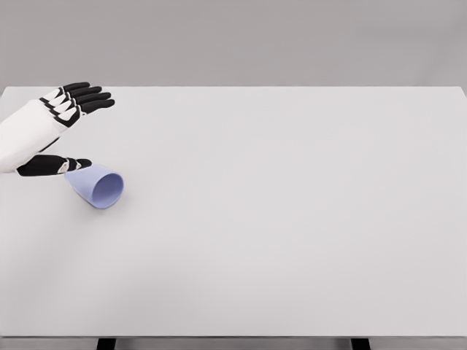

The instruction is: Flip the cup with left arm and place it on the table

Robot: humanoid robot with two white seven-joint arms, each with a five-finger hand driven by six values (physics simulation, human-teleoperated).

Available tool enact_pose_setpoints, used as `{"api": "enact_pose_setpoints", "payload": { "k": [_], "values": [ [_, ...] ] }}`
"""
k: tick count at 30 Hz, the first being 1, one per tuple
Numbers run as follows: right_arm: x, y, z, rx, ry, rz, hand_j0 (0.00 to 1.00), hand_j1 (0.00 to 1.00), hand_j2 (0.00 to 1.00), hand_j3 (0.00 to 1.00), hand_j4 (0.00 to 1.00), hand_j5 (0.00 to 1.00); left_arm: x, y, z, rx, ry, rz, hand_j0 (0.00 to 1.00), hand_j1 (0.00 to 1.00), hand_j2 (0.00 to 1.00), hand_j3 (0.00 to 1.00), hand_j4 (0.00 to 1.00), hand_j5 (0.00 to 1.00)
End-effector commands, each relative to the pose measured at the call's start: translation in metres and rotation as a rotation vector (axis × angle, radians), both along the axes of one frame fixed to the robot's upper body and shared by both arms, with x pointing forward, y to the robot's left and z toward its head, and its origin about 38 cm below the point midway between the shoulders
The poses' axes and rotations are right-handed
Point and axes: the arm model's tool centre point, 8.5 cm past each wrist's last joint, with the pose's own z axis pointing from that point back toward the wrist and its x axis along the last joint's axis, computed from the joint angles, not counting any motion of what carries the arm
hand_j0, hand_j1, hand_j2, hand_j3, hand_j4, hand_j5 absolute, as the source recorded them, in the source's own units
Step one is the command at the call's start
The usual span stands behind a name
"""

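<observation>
At the far left, the white left hand (55, 131) with black fingers is seen spread wide, holding nothing, its thumb (62, 165) just beside the base of a pale lavender-blue plastic cup (98, 186). The cup is laid on its side, mouth turned rightward and toward the camera, on the plain white desk (292, 219), backed by a grey wall (233, 40).

We see the cup (100, 187) lying on its side at the desk's (292, 219) left, the robot hand (62, 117) just behind it.
</observation>
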Motion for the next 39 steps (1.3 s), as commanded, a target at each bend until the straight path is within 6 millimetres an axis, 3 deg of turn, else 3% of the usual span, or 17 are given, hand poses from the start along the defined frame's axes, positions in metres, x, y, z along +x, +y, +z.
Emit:
{"api": "enact_pose_setpoints", "payload": {
  "k": [1, 6, 17, 20, 21, 23, 26, 29, 30, 32, 34, 39],
  "values": [
    [0.000, 0.000, 0.000, -0.005, 0.001, -0.006, 1.00, 1.00, 1.00, 1.00, 1.00, 1.00, 0.000, 0.001, 0.001, -0.004, 0.001, 0.002, 1.00, 1.00, 1.00, 1.00, 1.00, 1.00],
    [-0.001, 0.000, 0.000, -0.004, 0.002, -0.003, 1.00, 1.00, 1.00, 1.00, 1.00, 1.00, 0.001, 0.003, 0.001, 0.001, 0.002, 0.007, 1.00, 1.00, 1.00, 1.00, 1.00, 1.00],
    [-0.001, 0.000, 0.000, -0.004, 0.002, -0.003, 1.00, 1.00, 1.00, 1.00, 1.00, 1.00, 0.003, 0.024, 0.028, 0.111, -0.049, 0.044, 1.00, 1.00, 1.00, 1.00, 1.00, 1.00],
    [-0.001, 0.000, 0.000, -0.004, 0.002, -0.003, 1.00, 1.00, 1.00, 1.00, 1.00, 1.00, 0.003, 0.048, 0.029, 0.444, 0.219, 0.031, 1.00, 1.00, 1.00, 1.00, 1.00, 1.00],
    [-0.001, 0.000, 0.000, -0.004, 0.002, -0.003, 1.00, 1.00, 1.00, 1.00, 1.00, 1.00, 0.001, 0.047, 0.029, 0.493, 0.316, -0.009, 1.00, 1.00, 1.00, 1.00, 1.00, 1.00],
    [-0.001, 0.000, 0.000, -0.004, 0.002, -0.003, 1.00, 1.00, 1.00, 1.00, 1.00, 1.00, 0.002, 0.041, 0.045, 0.335, 0.315, -0.065, 1.00, 1.00, 1.00, 1.00, 1.00, 1.00],
    [-0.001, 0.000, 0.000, -0.004, 0.002, -0.003, 1.00, 1.00, 1.00, 1.00, 1.00, 1.00, 0.009, 0.037, 0.065, 0.238, 0.322, -0.043, 1.00, 1.00, 1.00, 1.00, 1.00, 1.00],
    [-0.001, 0.000, 0.000, -0.004, 0.002, -0.003, 1.00, 1.00, 1.00, 1.00, 1.00, 1.00, 0.026, 0.036, 0.046, 0.139, 0.427, 0.097, 1.00, 1.00, 1.00, 1.00, 1.00, 1.00],
    [-0.001, 0.000, 0.000, -0.004, 0.002, -0.003, 1.00, 1.00, 1.00, 1.00, 1.00, 1.00, 0.029, 0.030, 0.029, 0.150, 0.448, 0.112, 1.00, 1.00, 1.00, 1.00, 1.00, 1.00],
    [-0.001, 0.000, 0.000, -0.003, 0.004, -0.003, 1.00, 1.00, 1.00, 1.00, 1.00, 1.00, 0.030, 0.024, 0.014, 0.215, 0.461, 0.109, 1.00, 1.00, 1.00, 1.00, 1.00, 1.00],
    [-0.001, 0.000, 0.000, -0.003, 0.004, -0.003, 1.00, 1.00, 1.00, 1.00, 1.00, 1.00, 0.029, 0.028, 0.022, 0.238, 0.458, 0.114, 1.00, 1.00, 1.00, 1.00, 1.00, 1.00],
    [-0.001, 0.000, 0.000, -0.003, 0.004, -0.003, 1.00, 1.00, 1.00, 1.00, 1.00, 1.00, 0.018, 0.036, 0.009, 0.331, 0.564, 0.095, 1.00, 1.00, 1.00, 1.00, 1.00, 1.00]
  ]
}}
